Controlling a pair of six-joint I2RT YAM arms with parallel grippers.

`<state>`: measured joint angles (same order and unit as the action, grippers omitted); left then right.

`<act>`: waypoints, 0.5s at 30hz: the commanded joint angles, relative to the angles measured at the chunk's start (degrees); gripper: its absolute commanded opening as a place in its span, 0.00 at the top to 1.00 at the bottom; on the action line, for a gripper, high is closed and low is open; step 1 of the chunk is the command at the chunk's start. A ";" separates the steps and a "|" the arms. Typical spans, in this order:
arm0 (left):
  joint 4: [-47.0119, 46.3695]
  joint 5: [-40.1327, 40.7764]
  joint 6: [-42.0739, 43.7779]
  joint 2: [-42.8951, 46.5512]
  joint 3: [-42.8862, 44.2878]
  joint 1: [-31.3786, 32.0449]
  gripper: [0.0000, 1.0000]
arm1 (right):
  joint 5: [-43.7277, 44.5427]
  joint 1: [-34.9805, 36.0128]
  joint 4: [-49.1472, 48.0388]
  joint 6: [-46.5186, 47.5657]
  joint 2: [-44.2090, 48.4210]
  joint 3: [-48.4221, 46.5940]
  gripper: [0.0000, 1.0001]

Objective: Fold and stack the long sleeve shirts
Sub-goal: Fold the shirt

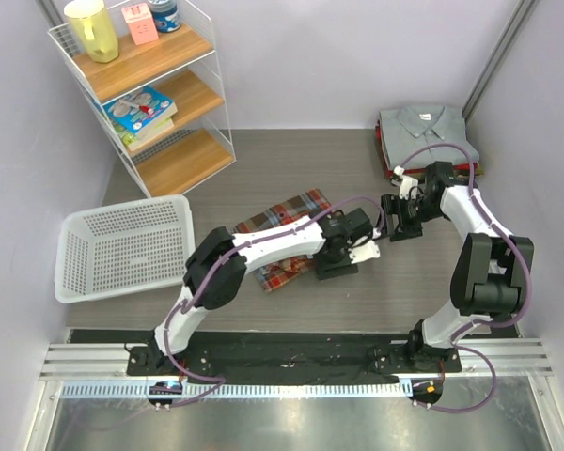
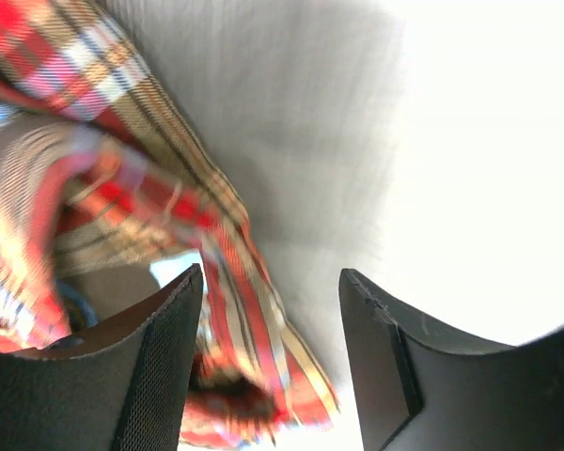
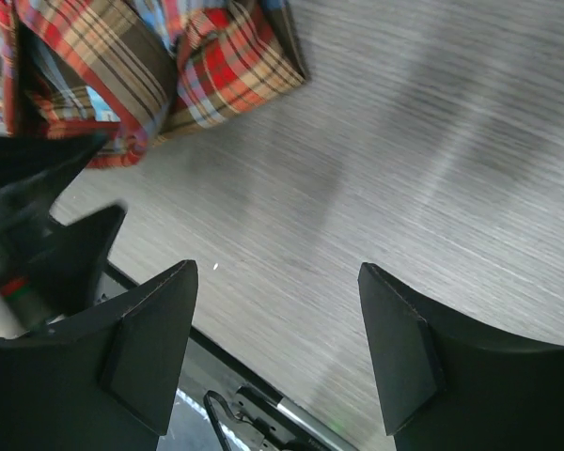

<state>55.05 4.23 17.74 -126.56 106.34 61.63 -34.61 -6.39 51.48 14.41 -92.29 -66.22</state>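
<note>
Now | my left tool (image 2: 273, 282) was open, jaws apart over the edge of the rumpled plaid shirt (image 1: 289, 212) mid-worktop (image 1: 291, 164) | my right tool (image 3: 277, 272) was open and empty over bare worktop beside it | grey folded shirt (image 1: 423, 127) lay at the far right corner.

This is a robotics lab test cell. Bare pale walls (image 1: 338, 56) box in a wood-grain bench (image 1: 291, 169). A cabled left arm (image 1: 263, 242) and right arm (image 1: 477, 221) are bolted to an aluminium rail (image 1: 85, 362) at its near edge. Household props sit around them: a wire shelf (image 1: 183, 160) with a yellow pitcher (image 1: 92, 28) and books (image 1: 139, 108), a white basket (image 1: 70, 225), and folded shirts (image 1: 428, 127).
</note>
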 commanded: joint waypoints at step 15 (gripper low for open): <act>-1.42 -9.59 19.00 18.02 -17.73 -22.08 0.62 | -9.15 -0.20 -0.94 -3.69 3.26 4.69 0.29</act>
<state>56.95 -7.27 28.99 -107.42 96.86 37.82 -40.38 -6.39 51.57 12.67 -90.00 -63.24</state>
